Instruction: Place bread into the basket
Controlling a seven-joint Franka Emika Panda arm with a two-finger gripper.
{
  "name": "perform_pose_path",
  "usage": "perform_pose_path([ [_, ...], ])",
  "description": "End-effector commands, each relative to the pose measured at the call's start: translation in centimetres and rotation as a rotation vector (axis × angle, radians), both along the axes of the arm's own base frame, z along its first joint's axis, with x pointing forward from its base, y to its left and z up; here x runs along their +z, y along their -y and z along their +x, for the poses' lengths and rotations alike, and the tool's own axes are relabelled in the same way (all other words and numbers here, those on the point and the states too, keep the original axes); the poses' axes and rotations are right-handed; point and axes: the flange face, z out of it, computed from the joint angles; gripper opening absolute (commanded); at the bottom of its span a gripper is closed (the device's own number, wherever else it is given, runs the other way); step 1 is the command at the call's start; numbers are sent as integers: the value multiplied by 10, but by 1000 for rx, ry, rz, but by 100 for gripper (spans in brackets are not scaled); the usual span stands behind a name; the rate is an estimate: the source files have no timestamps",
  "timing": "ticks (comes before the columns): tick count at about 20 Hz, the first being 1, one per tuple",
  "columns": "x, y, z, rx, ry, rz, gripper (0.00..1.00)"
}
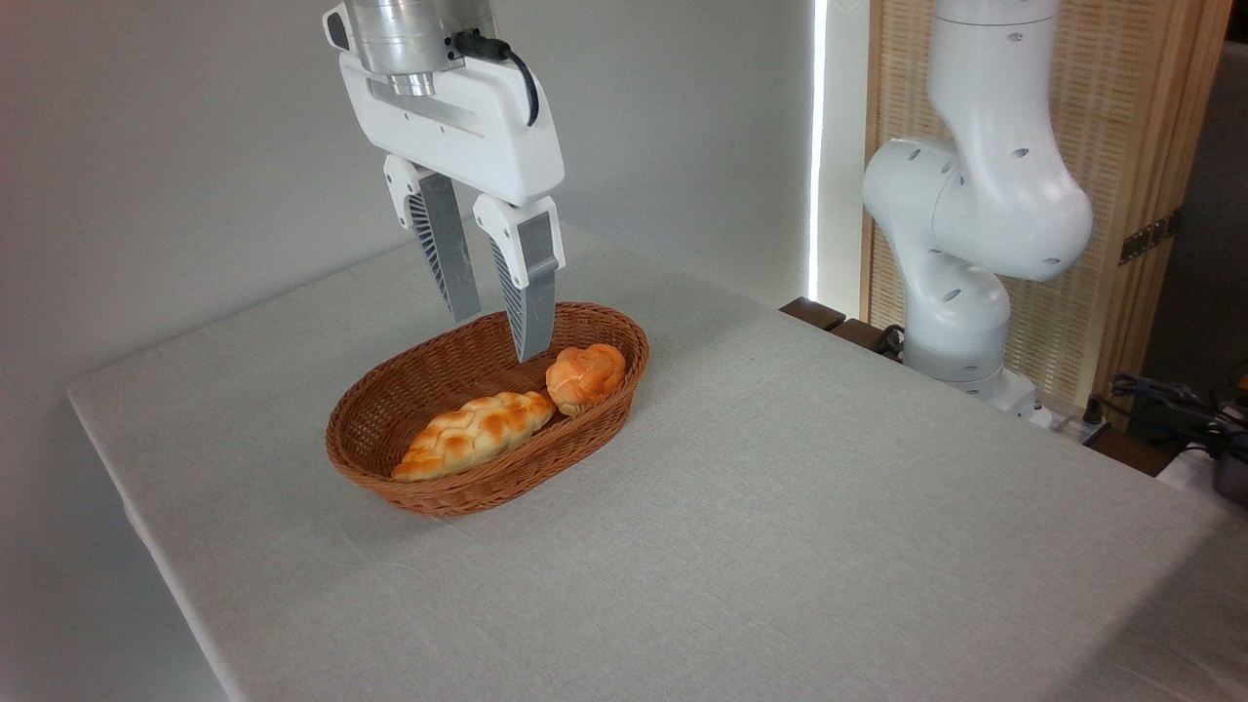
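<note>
Above basket: gripper (495,338) hangs empty, jaws apart.
Bread (585,376): rests inside basket (390,409), right end, touching braided loaf (475,435).
Key relation: bread lies just right of and below the jaws, clear of them.
Judgement: placement appears complete; retreat upward.
Counter (780,507): carries basket.

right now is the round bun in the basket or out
In. The round bun lies inside the basket beside the braided loaf; the open gripper hangs above, empty.
</note>
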Motion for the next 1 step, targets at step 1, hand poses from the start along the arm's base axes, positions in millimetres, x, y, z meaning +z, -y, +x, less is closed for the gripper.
perform_pose_path([
  [1, 3, -3, -5, -12, -4, 8, 100],
])
